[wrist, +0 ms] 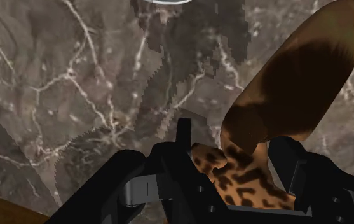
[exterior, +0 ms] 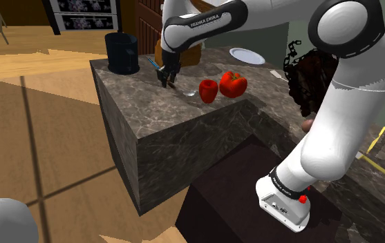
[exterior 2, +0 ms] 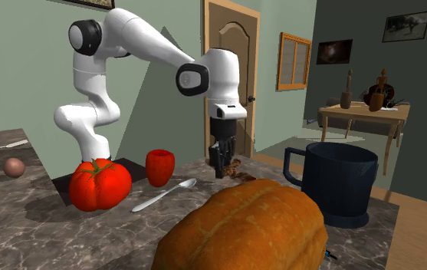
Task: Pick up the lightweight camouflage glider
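shoulder view: the gripper [exterior: 168, 78] was low over the marble counter [exterior: 184, 131], just beside the dark mug [exterior: 121, 53], on the mug's side toward the red pepper [exterior: 208, 90].
second exterior view: the mottled brown glider [exterior 2: 240, 176] sat at counter level at the fingertips, between gripper and mug.
wrist view: the fingers were drawn in to a narrow gap and appeared to clasp the glider's spotted body, with its tan wing jutting ahead.
judged: reach and grasp done; the lift off the counter beside the mug was not yet done.
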